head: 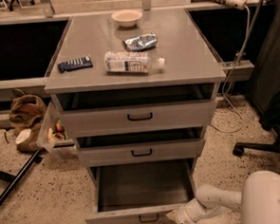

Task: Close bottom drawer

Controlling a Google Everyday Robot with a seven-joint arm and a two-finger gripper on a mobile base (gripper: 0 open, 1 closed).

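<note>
The lowest grey metal drawer is pulled out toward the camera, its front edge running sideways. The white gripper is placed at that front's right end; its grip cannot be made out.

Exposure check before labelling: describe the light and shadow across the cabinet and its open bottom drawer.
Camera view: the cabinet top is evenly lit with a faint sheen; the bottom drawer is dim inside, darkest at the back beneath the middle drawer; the hand, low by that drawer's front right corner, is brightly lit.
</note>
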